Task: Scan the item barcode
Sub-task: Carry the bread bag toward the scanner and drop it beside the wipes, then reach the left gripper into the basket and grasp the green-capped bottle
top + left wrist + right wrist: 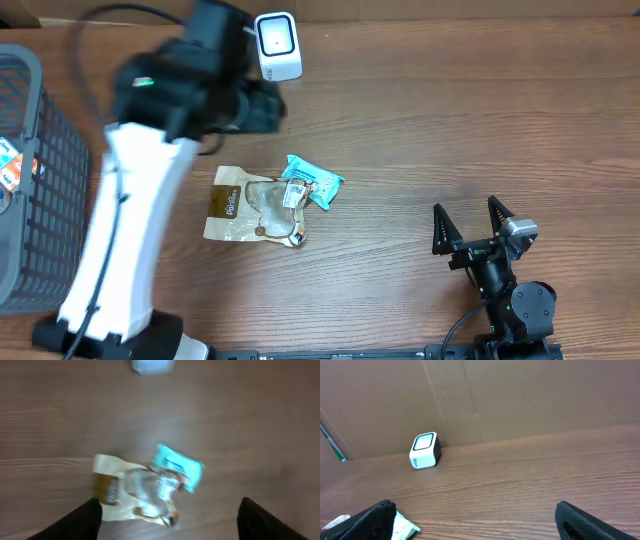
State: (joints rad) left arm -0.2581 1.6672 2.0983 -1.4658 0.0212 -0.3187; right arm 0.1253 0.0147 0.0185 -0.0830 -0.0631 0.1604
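The pouch (245,205) and teal packet (316,184) are laid touching before the left hand (170,510), spread empty apparently for a pick, while the right hand (465,208) is parked spread, well apart from the scanner (277,45).

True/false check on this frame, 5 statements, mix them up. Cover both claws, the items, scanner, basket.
1. The teal packet lies on the table, touching the tan pouch. True.
2. The left claw is gripping the pouch. False: its jaws are open and empty, above the two items.
3. The white scanner sits at the far edge of the table, by the wall. True.
4. The right claw is shut. False: it is wide open, holds nothing, and is well apart from the items.
5. The basket stands beside the right claw. False: it is at the left edge of the overhead view, on the left arm's side.
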